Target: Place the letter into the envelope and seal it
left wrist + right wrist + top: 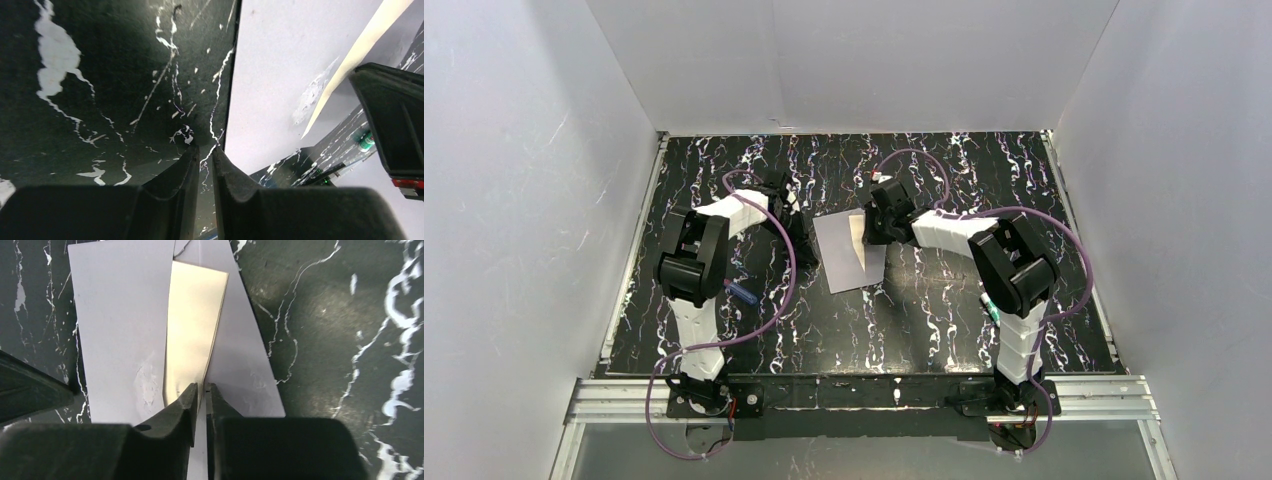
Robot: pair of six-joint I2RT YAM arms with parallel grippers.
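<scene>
Envelope (849, 268), top view: lies flat mid-table (944, 320), slightly skewed, between the two arms. Left gripper (810, 250) is down at its left edge; right gripper (867, 238) is over its far right part. The letter is clearly separable from here (a cream strip beside the right fingers).

Left wrist view: fingers nearly together with a slim slit between them. Marbled table shows through the slit and nothing is seen pinched. The envelope's edge runs just beside the right-hand finger; contact cannot be told. Letter (350, 60) appears edge-on as a thin cream band rising off the pale envelope. The right gripper's black body sits at the frame's right.

Right wrist view: jaws narrow, clamped on the near edge of the letter. The cream sheet stands tilted up from the envelope, its far end reaching towards the envelope's far edge. Scuffed patches mark the envelope on either side of the fingers (the border print is not readable).
</scene>
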